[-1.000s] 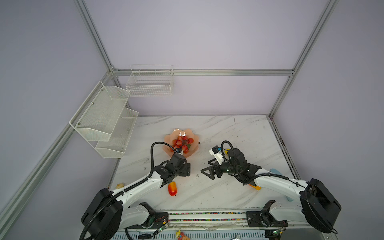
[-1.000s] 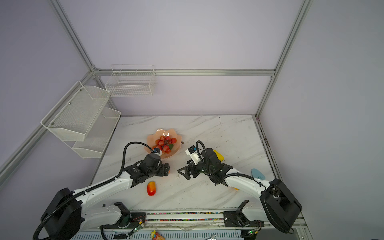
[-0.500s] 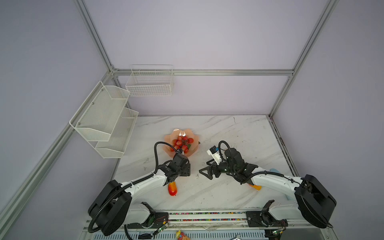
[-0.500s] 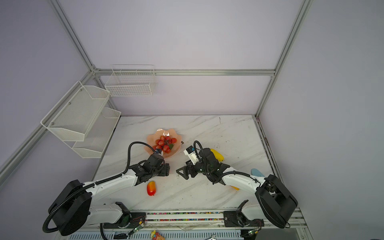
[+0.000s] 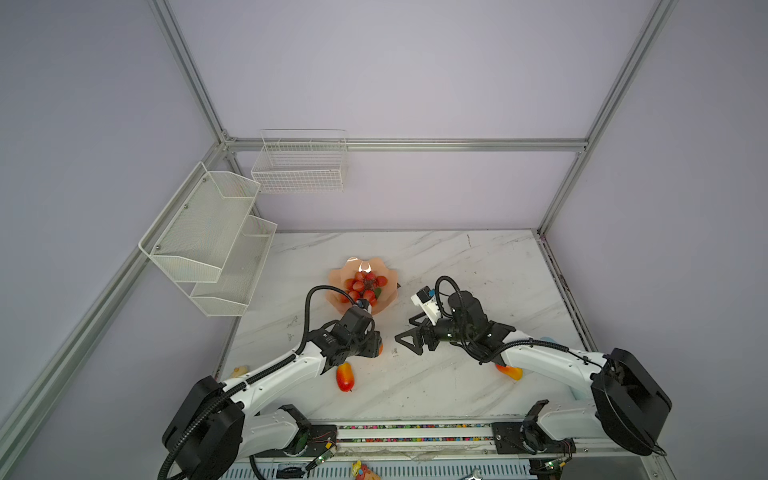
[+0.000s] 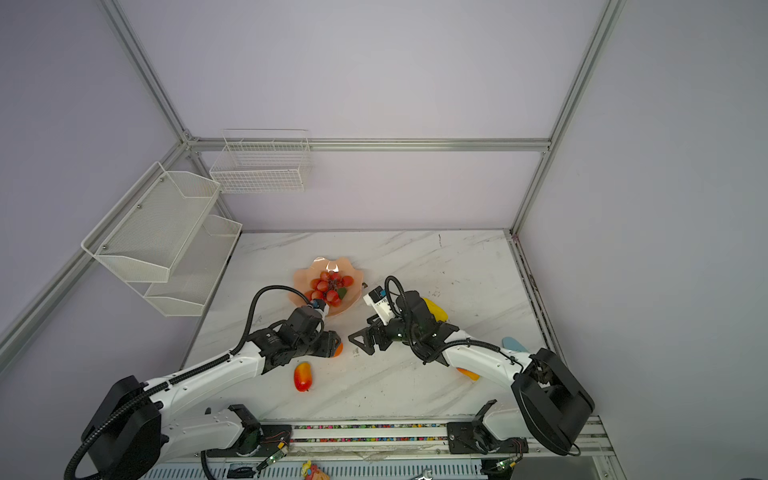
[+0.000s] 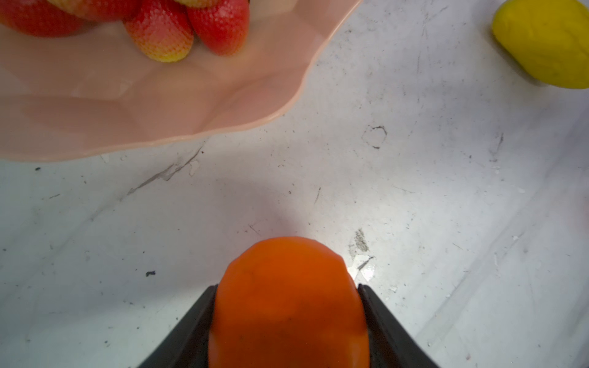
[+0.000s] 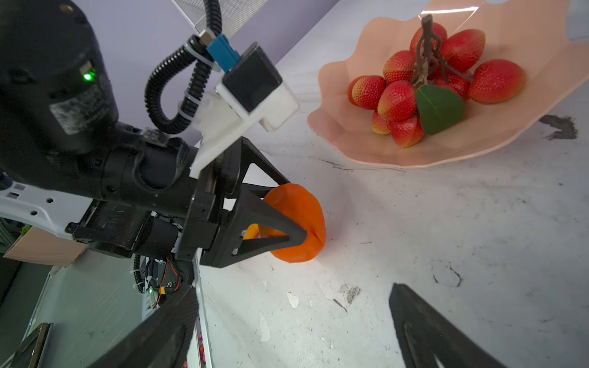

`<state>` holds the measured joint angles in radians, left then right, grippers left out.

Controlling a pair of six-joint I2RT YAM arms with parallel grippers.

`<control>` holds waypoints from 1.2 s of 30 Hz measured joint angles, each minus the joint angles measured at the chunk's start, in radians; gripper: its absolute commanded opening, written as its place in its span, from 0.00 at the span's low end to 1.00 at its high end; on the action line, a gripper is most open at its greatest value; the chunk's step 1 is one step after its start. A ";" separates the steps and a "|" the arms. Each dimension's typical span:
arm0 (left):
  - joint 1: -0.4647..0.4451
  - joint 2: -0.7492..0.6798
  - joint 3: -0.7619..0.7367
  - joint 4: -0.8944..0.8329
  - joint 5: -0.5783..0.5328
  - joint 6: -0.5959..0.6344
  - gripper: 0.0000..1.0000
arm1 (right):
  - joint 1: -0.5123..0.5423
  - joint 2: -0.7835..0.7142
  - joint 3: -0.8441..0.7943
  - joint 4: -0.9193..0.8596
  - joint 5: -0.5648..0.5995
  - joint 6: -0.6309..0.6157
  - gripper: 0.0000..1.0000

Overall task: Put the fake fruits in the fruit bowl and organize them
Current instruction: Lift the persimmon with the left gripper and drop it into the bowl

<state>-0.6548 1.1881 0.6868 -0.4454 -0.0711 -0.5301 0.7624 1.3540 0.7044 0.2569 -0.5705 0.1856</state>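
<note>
Left gripper [image 8: 291, 212], jaws part-closed and pressing both sides of orange [image 7: 287, 286], which rests on table [image 7: 414, 207] near pink bowl [image 7: 223, 105]; orange mostly hidden beneath gripper in both top views.

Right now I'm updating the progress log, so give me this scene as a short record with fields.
In place: red bunch, inside the fruit bowl
Left end effector: shut on the orange, low at the table, outside the bowl
Right end effector: open, empty
Loose on table: mango; second mango, partly hidden; yellow fruit
</note>
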 measured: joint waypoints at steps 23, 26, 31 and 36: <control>0.356 0.245 0.401 0.073 -0.160 0.247 0.46 | 0.000 0.131 0.171 0.064 0.048 0.027 0.97; 0.375 0.341 0.417 0.108 -0.173 0.265 0.46 | 0.000 0.131 0.171 0.072 0.058 0.035 0.97; 0.392 0.438 0.438 0.147 -0.180 0.287 0.47 | 0.000 0.127 0.161 0.077 0.066 0.048 0.97; 0.400 0.489 0.472 0.188 -0.192 0.289 0.49 | 0.000 0.127 0.148 0.076 0.079 0.058 0.97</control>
<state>-0.2546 1.6775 1.1587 -0.2569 -0.2626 -0.2409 0.7624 1.4807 0.8524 0.3332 -0.4919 0.2440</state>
